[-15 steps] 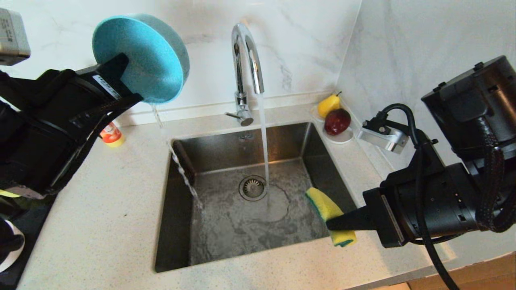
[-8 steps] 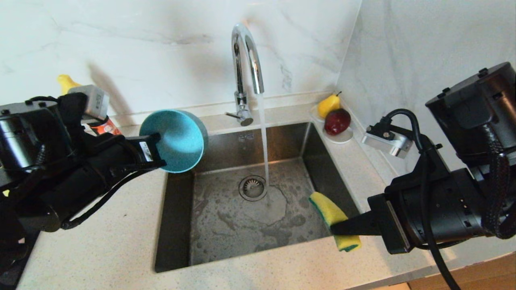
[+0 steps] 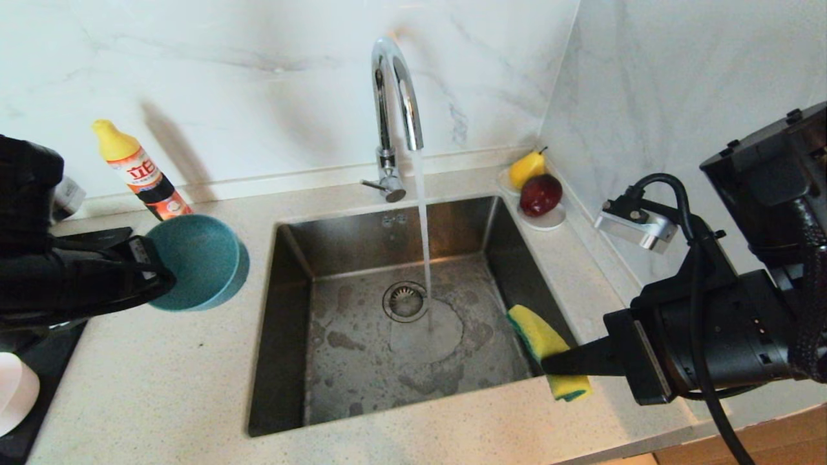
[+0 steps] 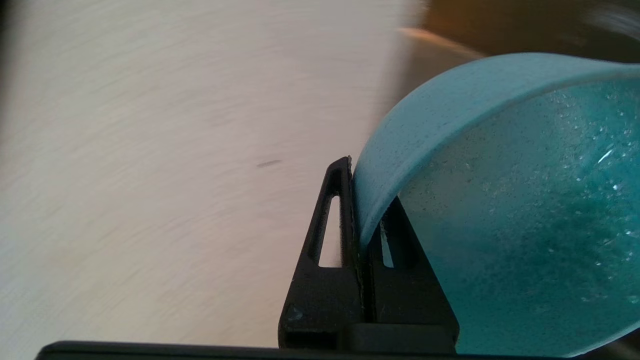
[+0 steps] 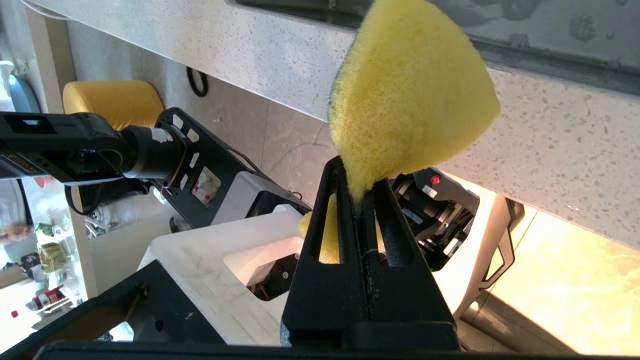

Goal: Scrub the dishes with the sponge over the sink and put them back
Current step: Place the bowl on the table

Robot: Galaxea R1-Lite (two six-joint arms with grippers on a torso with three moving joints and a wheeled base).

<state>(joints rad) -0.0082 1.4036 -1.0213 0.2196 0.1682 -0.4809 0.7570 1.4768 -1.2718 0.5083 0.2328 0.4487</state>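
Right gripper: clamping the sponge by its narrow end over the sink's right front corner, barely shifted from a second ago.
Left gripper: pinching the rim of the light blue bowl, now lowered over the worktop left of the sink; a second ago it was holding the bowl high and tipped, pouring water out.
Bowl interior: wet with droplets, mouth now facing up.
Tap: running a stream beside the drain strainer.
Detergent bottle: now uncovered at the worktop's back left edge.
Saucer with fruit: sitting at the back right corner, unchanged.
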